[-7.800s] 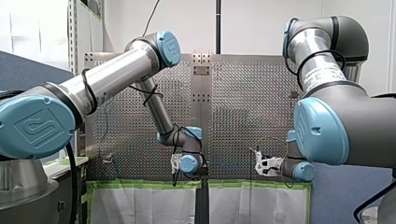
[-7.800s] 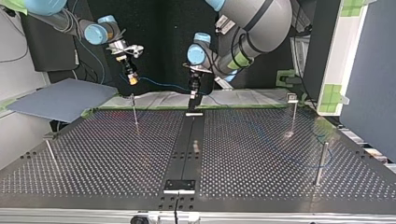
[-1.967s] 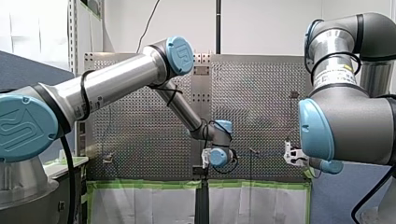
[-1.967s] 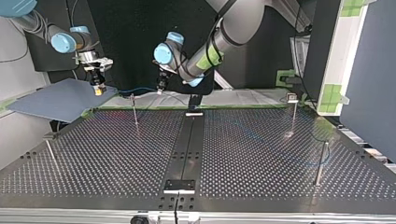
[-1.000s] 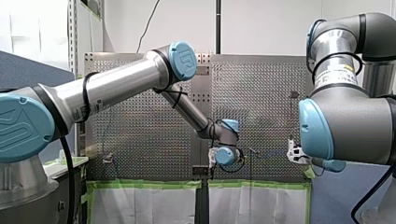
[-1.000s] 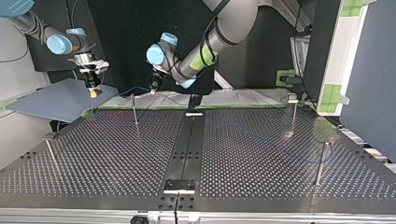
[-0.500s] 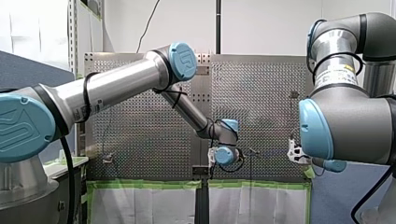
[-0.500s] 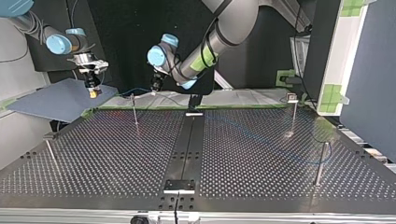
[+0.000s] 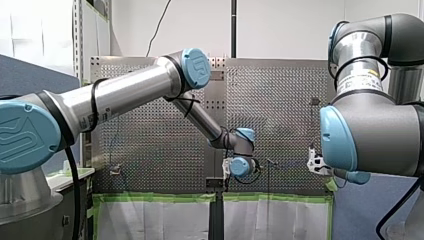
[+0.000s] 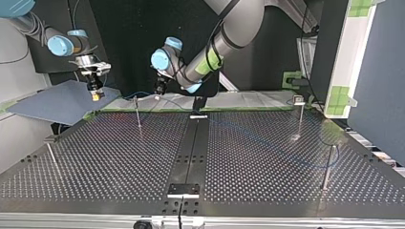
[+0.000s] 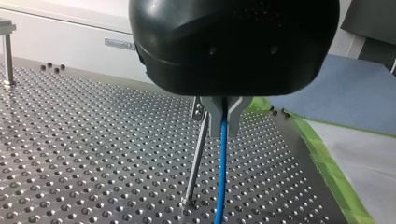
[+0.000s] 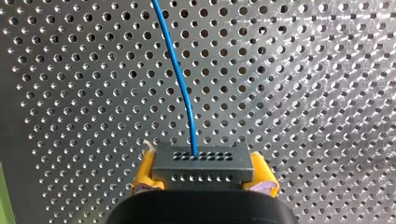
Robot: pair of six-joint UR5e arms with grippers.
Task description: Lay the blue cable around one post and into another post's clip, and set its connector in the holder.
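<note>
Shiny perforated metal table (image 12: 303, 93); glossy blue cable (image 12: 180, 79).

The cable (image 12: 180, 79) was blue; the connector (image 12: 203, 163) grey, dotted with two rows of small holes. My right tool (image 12: 203, 175) had yellow pads (image 12: 142, 176) — my left tool (image 11: 224, 129) a black housing. The tabletop (image 11: 93, 154) was silver, evenly perforated, edged with green tape (image 11: 322, 156).

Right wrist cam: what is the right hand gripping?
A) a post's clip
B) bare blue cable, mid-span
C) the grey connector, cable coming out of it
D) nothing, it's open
C: in the right wrist view the grey connector sits clamped between the yellow pads of my right hand, and the blue cable runs out of the connector's face.
</note>
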